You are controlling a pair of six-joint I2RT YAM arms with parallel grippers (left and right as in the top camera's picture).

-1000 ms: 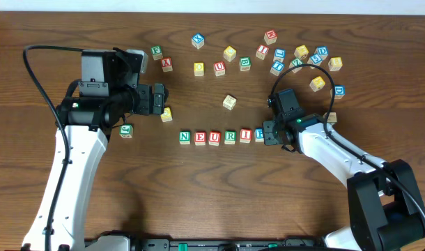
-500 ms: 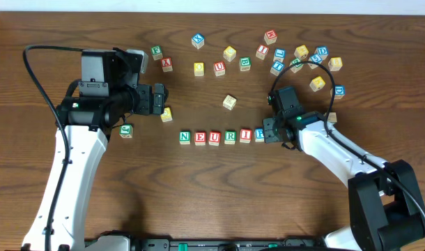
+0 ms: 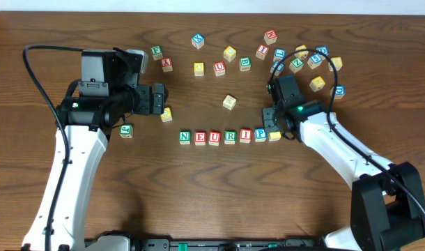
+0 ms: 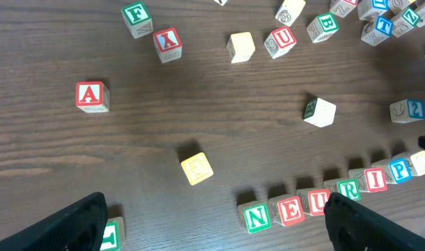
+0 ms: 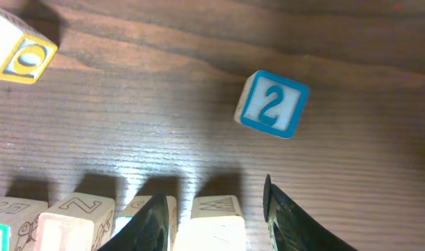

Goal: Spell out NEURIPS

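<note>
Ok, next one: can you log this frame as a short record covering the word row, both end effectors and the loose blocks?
row: letter blocks in a line reading N E U R I P
seventh spot: yellowish block beside the P, letter unreadable
right end effector: fingers part open, raised above that block
left end effector: wide open, empty, away from the row
loose blocks: blue 2 block near the row's end; cluster at the far right
status: S not confirmed
</note>
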